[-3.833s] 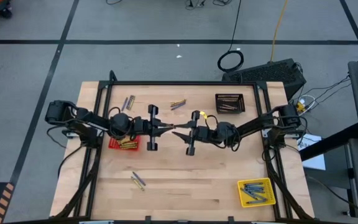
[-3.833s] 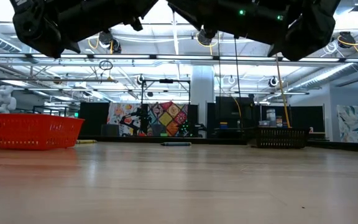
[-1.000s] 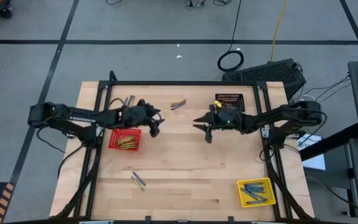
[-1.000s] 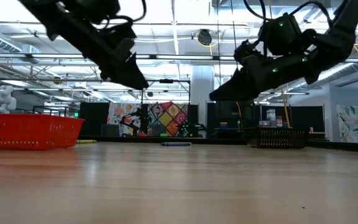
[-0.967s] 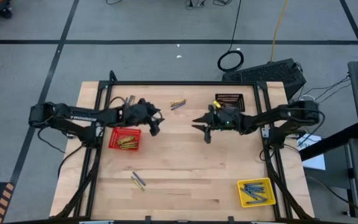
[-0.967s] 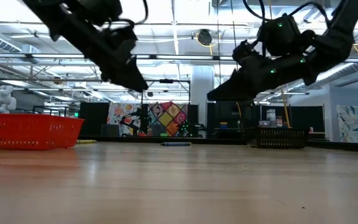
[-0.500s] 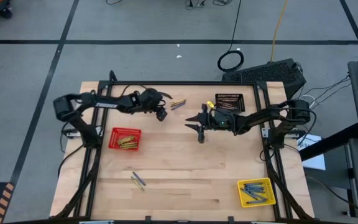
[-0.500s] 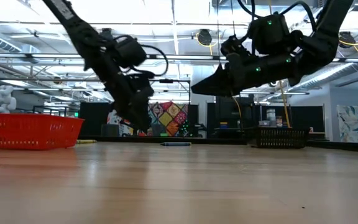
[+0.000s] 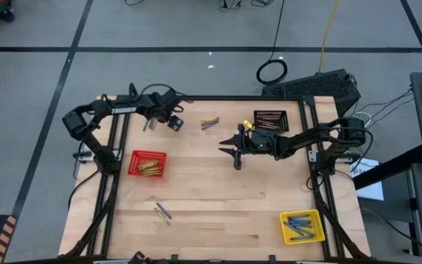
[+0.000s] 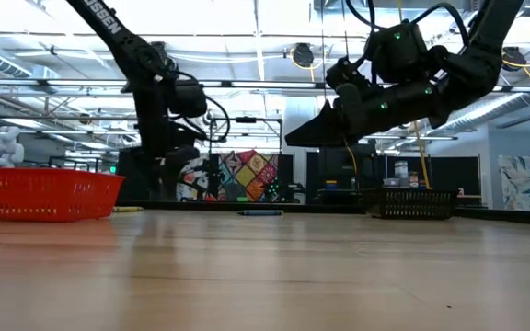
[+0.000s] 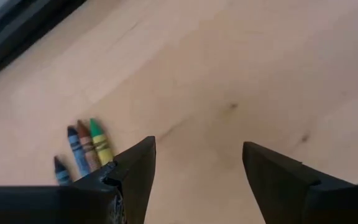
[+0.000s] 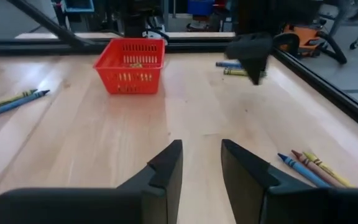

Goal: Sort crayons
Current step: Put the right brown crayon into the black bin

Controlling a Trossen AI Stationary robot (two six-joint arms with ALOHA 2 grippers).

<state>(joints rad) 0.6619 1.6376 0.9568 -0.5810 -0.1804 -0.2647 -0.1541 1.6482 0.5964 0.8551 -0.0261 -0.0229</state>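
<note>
High view: yellow crayons lie in the red basket (image 9: pixel 147 163) at left, blue ones in the yellow basket (image 9: pixel 302 226) lower right, while loose crayons (image 9: pixel 209 122) remain upper centre, upper left and lower left of the table (image 9: pixel 226 205), so sorting looks partly done. Left wrist view: the left gripper (image 11: pixel 197 163), jaws spread and empty, hovers beside four crayons at lower left. Right wrist view: the right gripper (image 12: pixel 201 155), jaws narrowly apart and holding nothing, has three crayons at lower right.
</note>
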